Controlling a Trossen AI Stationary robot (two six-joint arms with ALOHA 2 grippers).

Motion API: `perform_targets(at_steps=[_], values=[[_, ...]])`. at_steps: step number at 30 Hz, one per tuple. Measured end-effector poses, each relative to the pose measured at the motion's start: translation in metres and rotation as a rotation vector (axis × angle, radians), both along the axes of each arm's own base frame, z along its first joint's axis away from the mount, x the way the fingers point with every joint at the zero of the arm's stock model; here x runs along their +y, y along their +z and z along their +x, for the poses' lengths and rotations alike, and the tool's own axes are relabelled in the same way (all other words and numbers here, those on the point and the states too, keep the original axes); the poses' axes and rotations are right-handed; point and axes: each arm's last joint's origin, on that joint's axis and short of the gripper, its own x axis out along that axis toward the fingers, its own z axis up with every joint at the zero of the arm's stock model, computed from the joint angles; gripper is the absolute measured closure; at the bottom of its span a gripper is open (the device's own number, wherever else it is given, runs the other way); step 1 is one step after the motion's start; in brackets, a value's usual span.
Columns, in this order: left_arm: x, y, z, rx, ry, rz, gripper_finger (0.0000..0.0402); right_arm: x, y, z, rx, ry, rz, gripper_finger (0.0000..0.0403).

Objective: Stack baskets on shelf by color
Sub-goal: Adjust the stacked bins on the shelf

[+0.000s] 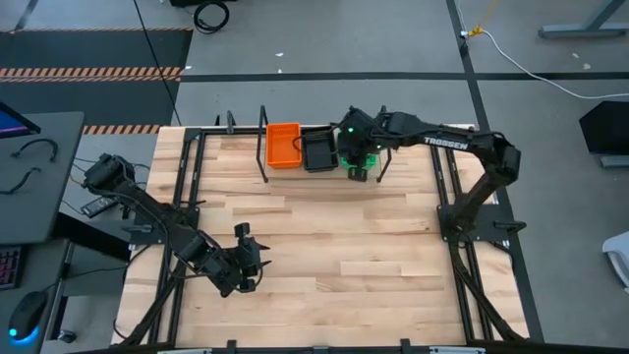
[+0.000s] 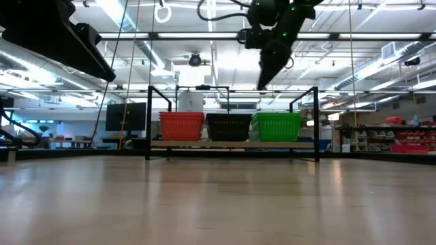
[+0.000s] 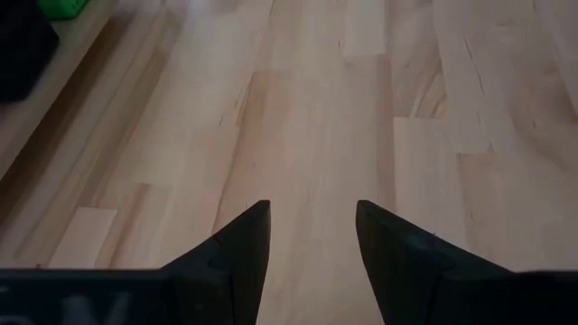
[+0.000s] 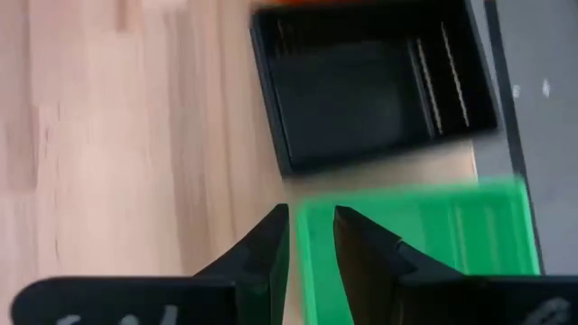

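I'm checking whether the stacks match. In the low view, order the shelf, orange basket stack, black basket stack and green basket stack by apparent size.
1. shelf, clearly the widest, spanning all three.
2. orange basket stack, black basket stack and green basket stack: they look about alike in width and height, so I can't rank them.

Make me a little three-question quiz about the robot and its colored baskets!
1. True or false: the green basket sits on the shelf between the other two.
2. Which basket is in the middle? A orange B black C green
3. Fill in: the right pincer hovers over the ____ basket, while the left pincer waits open above bare table.

Key: 1 false; 2 B; 3 green.
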Motion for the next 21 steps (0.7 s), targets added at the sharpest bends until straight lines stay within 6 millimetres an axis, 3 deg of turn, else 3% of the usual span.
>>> perform_targets(at_steps=[9,16,21], values=[[0.000,0.000,0.000,-0.008,0.005,0.000,0.0229,0.016,-0.020,0.031,0.003,0.208,-0.101,0.0307],[0.000,0.000,0.001,-0.008,0.004,0.002,0.0229,0.018,-0.017,0.038,-0.047,0.208,-0.148,0.0295],[0.000,0.001,0.001,-0.010,0.000,0.005,0.0228,0.019,-0.026,0.042,-0.026,0.223,-0.141,0.0262]])
